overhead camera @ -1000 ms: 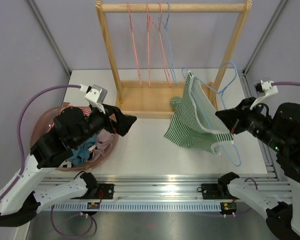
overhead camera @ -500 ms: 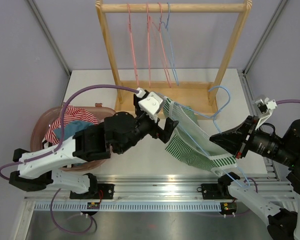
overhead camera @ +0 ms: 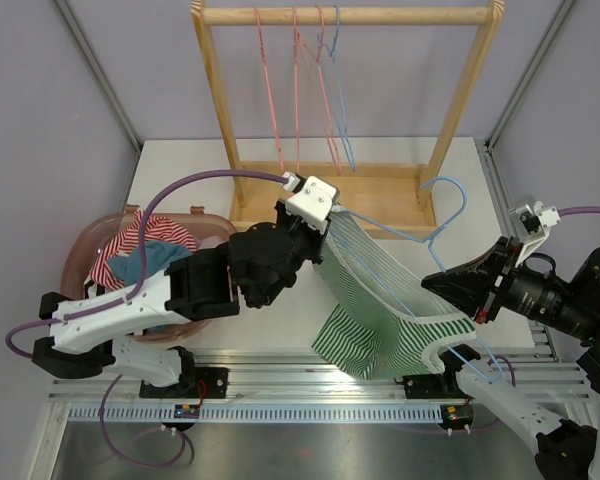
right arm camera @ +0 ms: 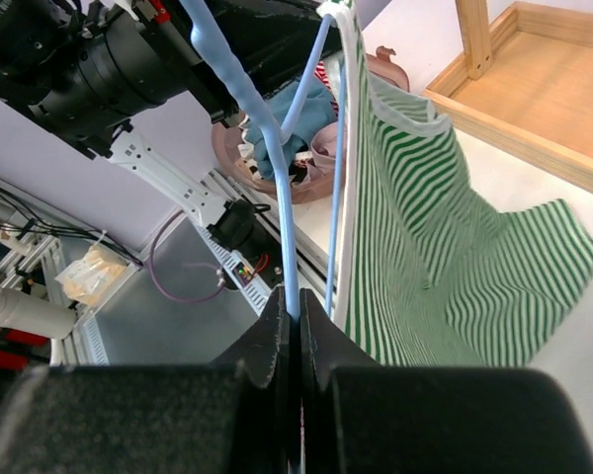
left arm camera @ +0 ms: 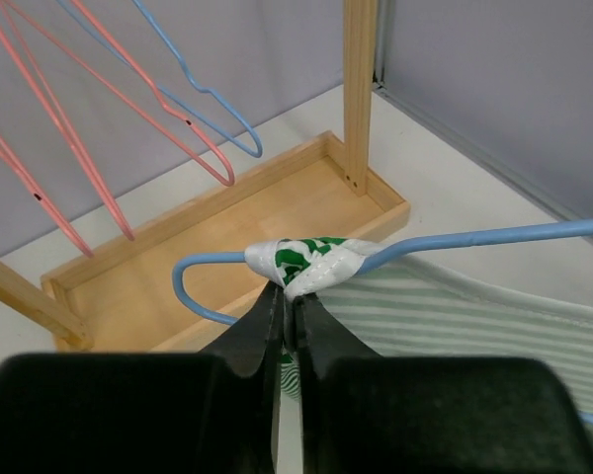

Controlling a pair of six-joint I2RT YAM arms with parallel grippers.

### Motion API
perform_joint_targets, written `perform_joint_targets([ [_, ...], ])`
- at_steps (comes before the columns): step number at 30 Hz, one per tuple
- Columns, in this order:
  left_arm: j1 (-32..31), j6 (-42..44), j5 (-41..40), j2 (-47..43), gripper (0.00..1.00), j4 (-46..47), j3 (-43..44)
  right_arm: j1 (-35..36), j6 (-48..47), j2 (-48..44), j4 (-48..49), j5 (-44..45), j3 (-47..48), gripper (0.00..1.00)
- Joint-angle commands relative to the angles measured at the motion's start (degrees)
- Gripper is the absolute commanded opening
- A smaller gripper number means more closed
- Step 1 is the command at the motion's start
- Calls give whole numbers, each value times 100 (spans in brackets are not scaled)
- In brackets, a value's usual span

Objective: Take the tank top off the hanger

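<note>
The tank top point(overhead camera: 380, 320) is green-and-white striped with white trim and hangs on a light blue wire hanger point(overhead camera: 441, 179) held above the middle of the table. My left gripper point(overhead camera: 332, 222) is shut on the tank top's white-trimmed strap point(left arm camera: 306, 262), bunched where it sits on the hanger wire point(left arm camera: 494, 235). In the left wrist view the left gripper point(left arm camera: 292, 296) pinches the strap from below. My right gripper point(overhead camera: 430, 280) is shut on the hanger's wire just below its neck. In the right wrist view the right gripper point(right arm camera: 295, 318) clamps the blue hanger point(right arm camera: 247, 99), and the tank top point(right arm camera: 425, 227) drapes to its right.
A wooden rack point(overhead camera: 220, 110) stands at the back with pink hangers point(overhead camera: 270, 90) and one blue hanger point(overhead camera: 338, 100) on its rail. Its tray base point(left arm camera: 277, 212) lies just beyond my left gripper. A pink basket point(overhead camera: 75, 250) of clothes sits at the left.
My left arm has swung from the basket to the hanger, and its gripper has shut on the strap. My right gripper has drawn the hanger nearer, and the tank top with it.
</note>
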Motion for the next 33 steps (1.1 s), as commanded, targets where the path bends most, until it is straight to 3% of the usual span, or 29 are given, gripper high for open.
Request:
perform_joint_targets([
  [1,-3,-17,-641,-219,0,257,-70,-23,-238,-62,105,192,-101,0],
  [5,435,-830,-1265,-499,0,-329,-228,-14,-660,-308,17,7,-400,0],
  [7,970,-1237,-1188,-711,0,-577,-472,-14,-889,-554,43,-142,-628,0],
  [11,1884,-1870,-530,-1282,0,-701,-1062,-23,-1126,-923,202,-310,-997,0],
  [16,2080,-1942,208,-1564,0,-614,-1379,-14,-1039,-1310,964,-397,-1454,0],
  [17,2080,-1864,724,-1590,0,-518,-1510,-23,-839,-1371,1201,-380,-1568,0],
  [19,2071,-1767,1498,-1783,0,-37,-1747,-23,-592,-1652,2140,-231,-2059,0],
  [20,2071,-1662,2433,-1888,0,219,-2079,-23,-242,-1749,2518,-152,-2496,0],
  [23,1905,-1652,3791,-2065,0,1055,-2556,-23,390,-2136,4127,111,-3367,0],
  [30,692,-1485,3832,-1407,0,1539,-2952,-23,1386,-2461,7578,1024,-4960,0],
  [33,463,-1607,3350,-1011,0,1496,-3023,-23,1458,-2602,8147,2137,-5436,0],
])
